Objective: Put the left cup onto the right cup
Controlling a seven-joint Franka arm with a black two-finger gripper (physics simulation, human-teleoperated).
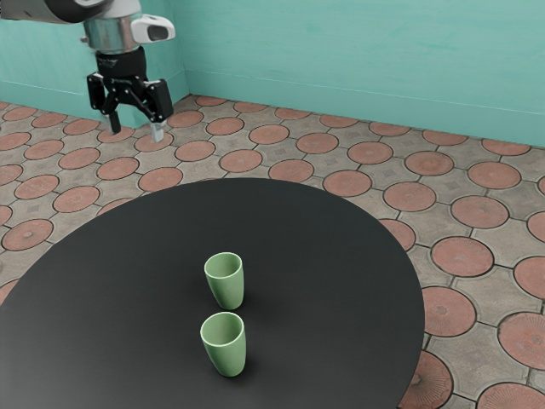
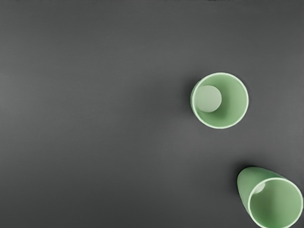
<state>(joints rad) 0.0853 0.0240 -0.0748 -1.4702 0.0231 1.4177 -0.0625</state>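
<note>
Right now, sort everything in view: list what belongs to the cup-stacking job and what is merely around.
Job: front green cup, back green cup, both upright; open pincer, raised and empty.
Merely around: black round table, tiled floor, teal wall.

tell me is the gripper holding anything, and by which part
Nothing is held. The gripper hangs open and empty, well away from the farther cup and the nearer cup on the table.
</note>
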